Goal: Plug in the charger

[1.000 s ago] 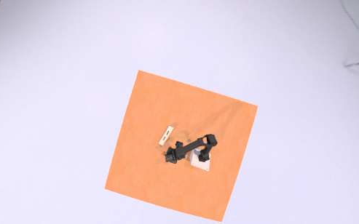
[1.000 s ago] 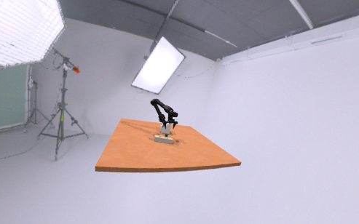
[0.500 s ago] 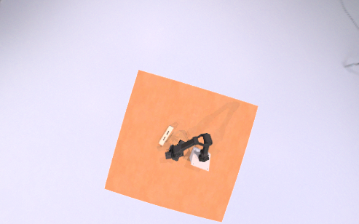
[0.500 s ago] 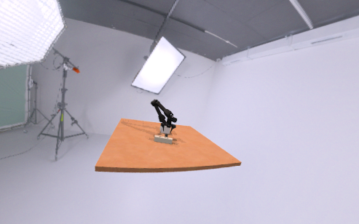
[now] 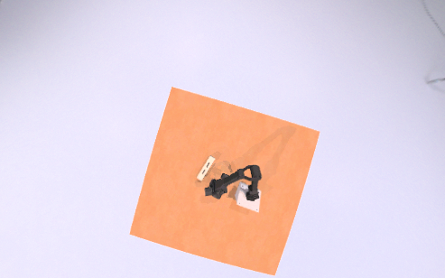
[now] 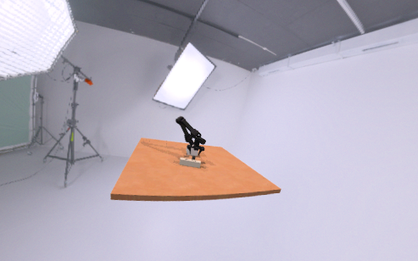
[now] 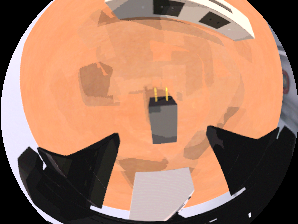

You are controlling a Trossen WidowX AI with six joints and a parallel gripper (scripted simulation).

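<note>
End effector (image 7: 164, 135) wide open, holding nothing; power strip (image 7: 187, 17) cropped by wrist view's edge

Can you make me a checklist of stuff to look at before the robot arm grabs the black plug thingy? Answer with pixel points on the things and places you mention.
1. Gripper open: ok. The black two-finger gripper (image 7: 164, 135) has its fingers spread wide.
2. Nothing held already: ok. The dark grey box-shaped charger with two gold prongs (image 7: 164, 121) is not in its grip.
3. Charger lined up between the fingers: ok. In the wrist view it appears between them, a bit ahead of the tips.
4. Prongs pointing toward the cream rectangular power strip (image 5: 201, 176) (image 6: 190, 163) (image 7: 241, 29): ok. They point to its side.
5. Fingers low enough to grab: cannot tell. No view shows their height beside the charger clearly.
6. Charger plugged in: not ok. It sits apart from the strip.
</note>
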